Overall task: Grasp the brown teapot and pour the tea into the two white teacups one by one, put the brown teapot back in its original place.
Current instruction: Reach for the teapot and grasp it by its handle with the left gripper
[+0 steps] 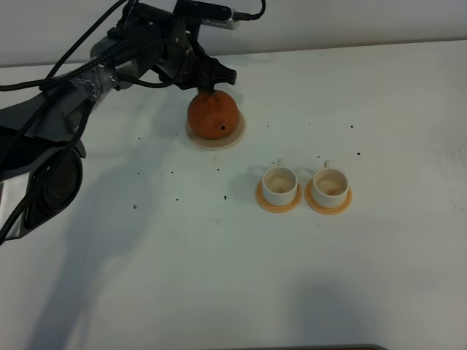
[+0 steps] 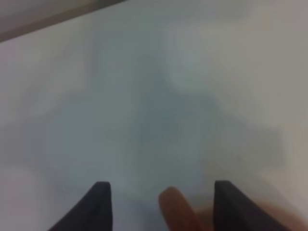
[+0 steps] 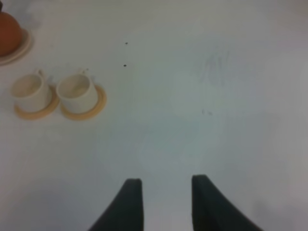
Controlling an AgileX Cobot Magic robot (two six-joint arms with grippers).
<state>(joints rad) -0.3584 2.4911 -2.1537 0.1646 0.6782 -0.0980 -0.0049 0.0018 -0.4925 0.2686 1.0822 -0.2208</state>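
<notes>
The brown teapot stands on the pale beige saucer at the back middle of the table, spout toward the front. My left gripper hangs over the teapot's far side. In the blurred left wrist view the left gripper is open, with a brown part of the teapot between the fingers and gaps on both sides. Two white teacups stand side by side on orange coasters. My right gripper is open and empty over bare table, out of the exterior high view.
The white table carries small dark specks. In the right wrist view the cups and the teapot lie far from the right fingers. The left arm and its cables span the table's back left.
</notes>
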